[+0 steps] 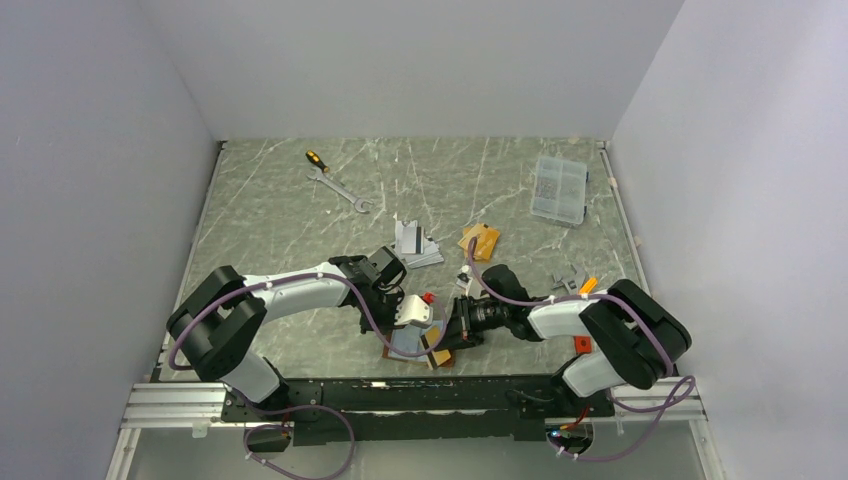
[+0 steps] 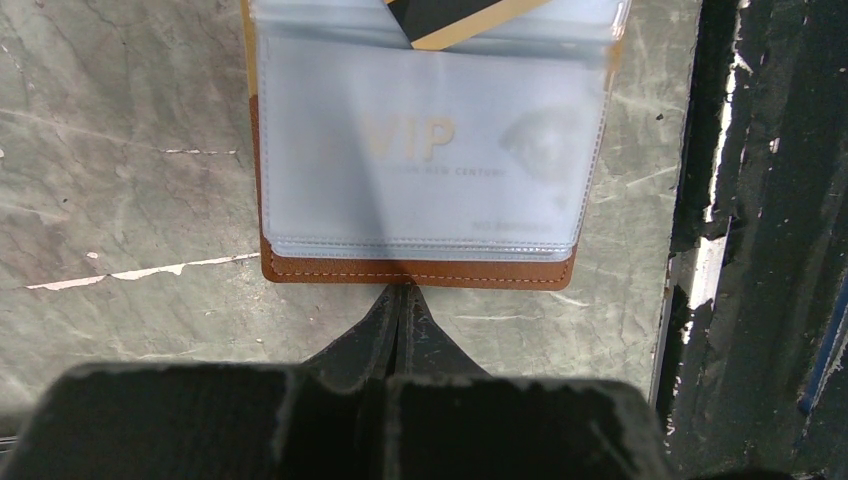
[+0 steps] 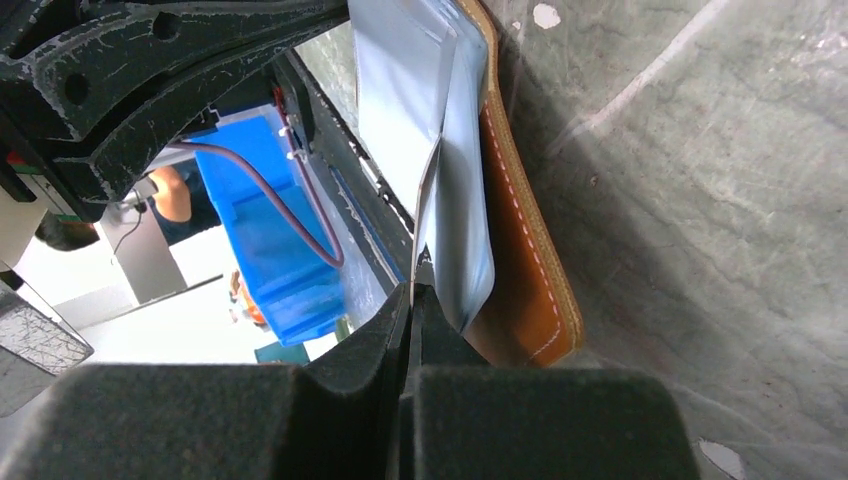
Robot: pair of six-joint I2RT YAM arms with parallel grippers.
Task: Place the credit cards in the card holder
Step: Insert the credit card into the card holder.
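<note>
the left gripper has its fingers pressed flat together with nothing between them, the tips touching the stitched near edge of the card holder. the right gripper is also closed to a slit, and a thin pale leaf runs straight down into its tips – one of the clear sleeves, as far as the wrist view shows – raised off the leather. the card holder lies open on the green marbled table at its near edge, between the two grippers and just ahead of the arms' base rail. its top sleeve holds a pale card marked vip, lying square inside. a gold card with a dark stripe shows at an angle at that sleeve's far edge. further back at mid-table sit a fanned heap of silver-grey cards and, just right of it, a few gold-orange cards – both well apart from the holder. beyond them lie a wrench with an orange-and-black screwdriver at its far end, and off to the right a clear compartment box.
</note>
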